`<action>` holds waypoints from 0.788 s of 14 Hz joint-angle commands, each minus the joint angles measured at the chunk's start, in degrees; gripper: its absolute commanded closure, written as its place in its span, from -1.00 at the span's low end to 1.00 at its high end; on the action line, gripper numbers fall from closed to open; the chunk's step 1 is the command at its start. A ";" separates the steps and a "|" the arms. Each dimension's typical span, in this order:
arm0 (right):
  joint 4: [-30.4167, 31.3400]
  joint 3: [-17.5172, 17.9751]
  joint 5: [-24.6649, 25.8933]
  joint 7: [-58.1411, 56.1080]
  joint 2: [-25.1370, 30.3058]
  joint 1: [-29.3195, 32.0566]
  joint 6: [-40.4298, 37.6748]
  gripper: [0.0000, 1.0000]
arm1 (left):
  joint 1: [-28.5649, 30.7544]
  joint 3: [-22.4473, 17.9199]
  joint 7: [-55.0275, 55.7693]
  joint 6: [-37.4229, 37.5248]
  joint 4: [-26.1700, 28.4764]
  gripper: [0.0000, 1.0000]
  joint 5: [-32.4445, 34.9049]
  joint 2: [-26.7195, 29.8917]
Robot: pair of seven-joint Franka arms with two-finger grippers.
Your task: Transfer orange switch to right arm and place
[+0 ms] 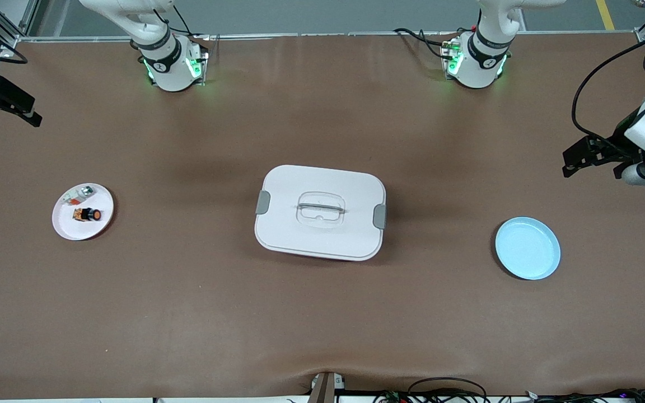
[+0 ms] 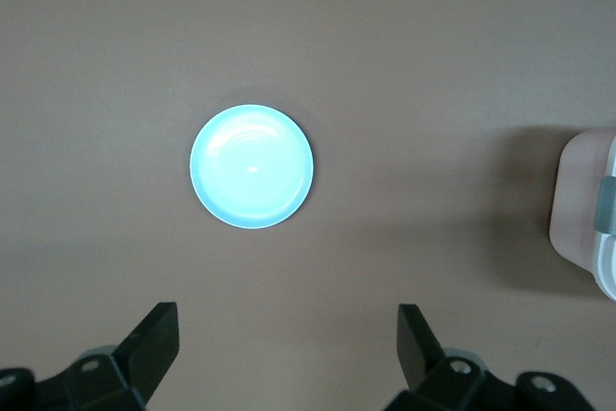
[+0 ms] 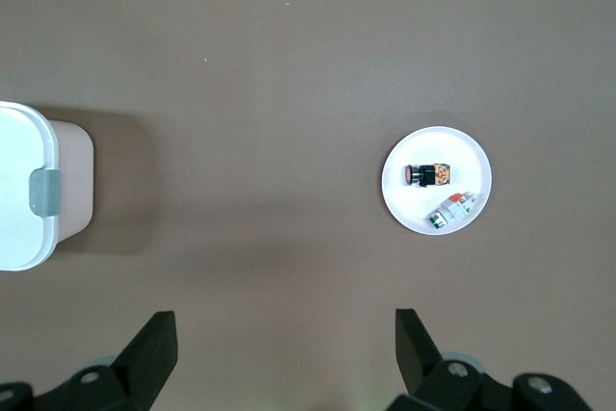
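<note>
Brown table (image 1: 322, 336) fills the front view. The biggest thing on it is the white lidded box (image 1: 320, 211), dead centre of that frame, lid on and grey clips at both ends.

Both arms wait up in the air at the side edges of the front view, at upper-mid height. The left gripper (image 2: 289, 329) hangs over the table's edge at its own end, fingers spread wide and holding nothing. The right gripper (image 3: 286, 334) is the same at its end: wide open and empty.

The blue plate (image 1: 527, 248) sits in the lower-mid frame toward the left arm's end, with nothing on it. The white plate (image 1: 62, 224) sits at mid height toward the right arm's end.

The orange switch (image 1: 87, 214) lies on its side on the white plate. Its long axis runs along the table's length, with the cap pointing toward the box. The right gripper is far nearer to it. For the left arm, the box probably sits in the reach path, though I can't judge heights well from here.

The small white-and-silver part (image 1: 80, 194) shares the plate just beside the switch, farther from the front camera, close enough to crowd a finger.
</note>
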State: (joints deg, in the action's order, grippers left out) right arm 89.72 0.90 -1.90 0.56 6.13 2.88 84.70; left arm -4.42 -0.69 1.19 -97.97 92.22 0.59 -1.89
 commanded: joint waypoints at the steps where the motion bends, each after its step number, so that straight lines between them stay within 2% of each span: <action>1: 1.60 0.16 -0.66 0.67 1.60 0.11 0.64 -1.00 | 0.20 0.07 0.39 1.12 -1.43 -1.00 -0.77 -0.58; 11: 1.60 -0.02 0.49 -1.09 1.34 -0.85 2.31 -1.00 | 0.20 0.07 0.39 1.29 -1.43 -1.00 -0.68 -0.66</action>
